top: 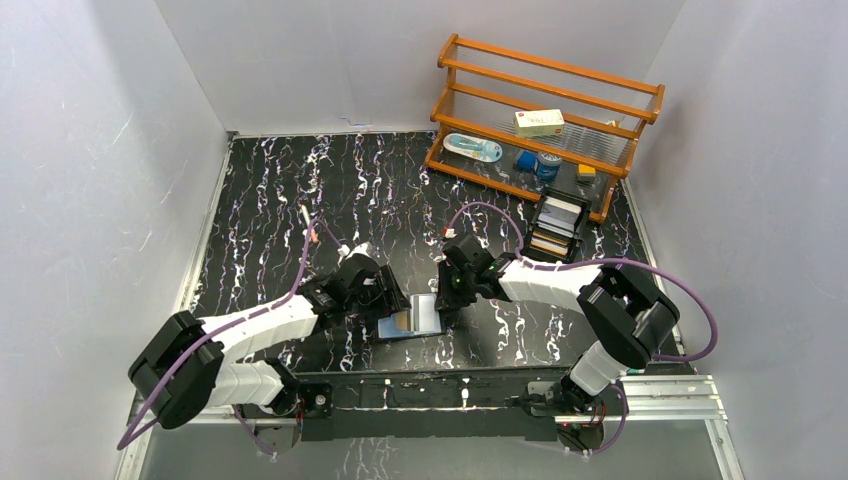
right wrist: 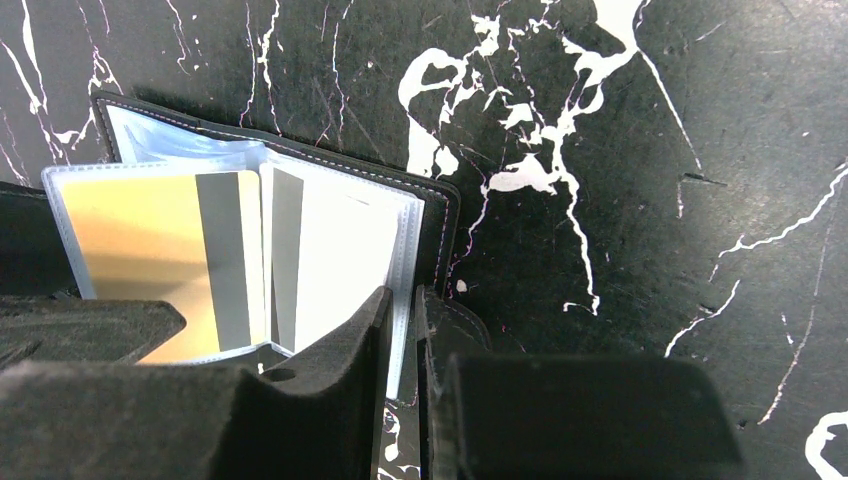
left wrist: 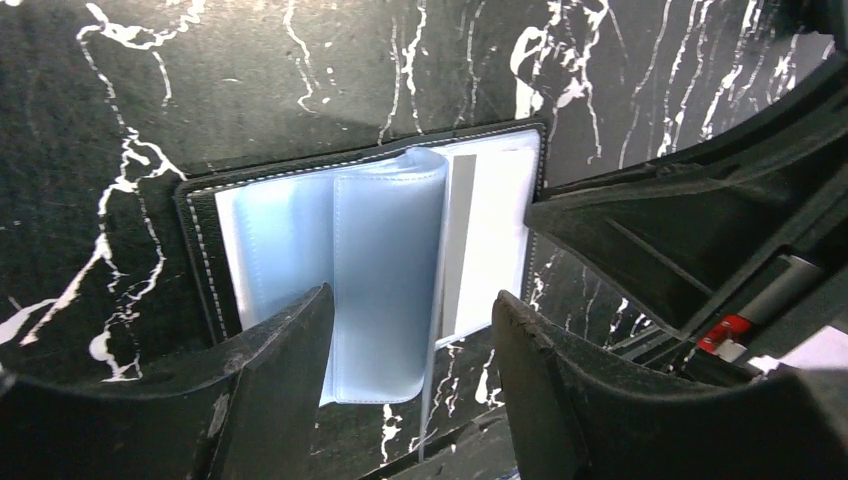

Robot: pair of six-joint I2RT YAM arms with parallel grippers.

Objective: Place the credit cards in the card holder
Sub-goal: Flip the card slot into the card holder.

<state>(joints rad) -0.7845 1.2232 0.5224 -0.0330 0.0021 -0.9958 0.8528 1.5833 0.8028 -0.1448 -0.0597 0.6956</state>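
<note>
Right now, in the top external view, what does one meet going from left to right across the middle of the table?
left gripper → card holder, lying open → right gripper → black box, further back on the table

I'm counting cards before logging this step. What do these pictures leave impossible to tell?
- Top view: what the black box holds is too small to make out.
- Left wrist view: the left fingers hide the near edge of the card holder.
- Right wrist view: the right fingers cover the lower edge of the white card.
</note>
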